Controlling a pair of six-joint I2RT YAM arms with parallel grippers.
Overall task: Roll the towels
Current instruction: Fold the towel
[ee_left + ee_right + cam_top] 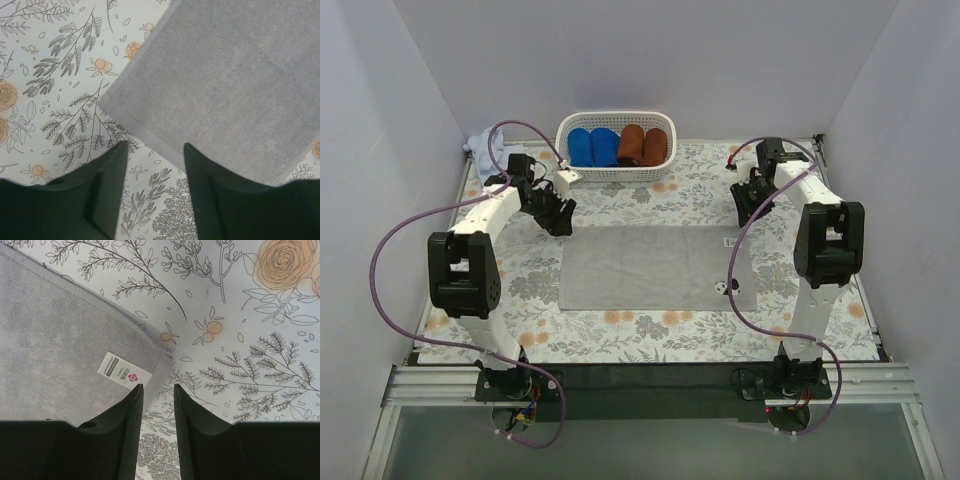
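A mid-grey towel (pixel 655 268) lies flat and spread out in the middle of the flowered tablecloth. A pale blue-lavender towel (pixel 483 152) sits bunched at the far left, beside the basket. My left gripper (pixel 563 224) hovers over the grey towel's far left corner (pixel 225 85). In the left wrist view it (pixel 155 147) is open, with the towel's edge just past the fingertips and nothing between them. My right gripper (pixel 749 214) is over the far right corner. It (pixel 157 387) is open and empty too, right at the corner with the white label (pixel 120 372).
A white slatted basket (pixel 620 173) stands at the back centre with two bright blue and two rust-brown cloth rolls inside. Purple cables loop from both arms. White walls close in the table on three sides.
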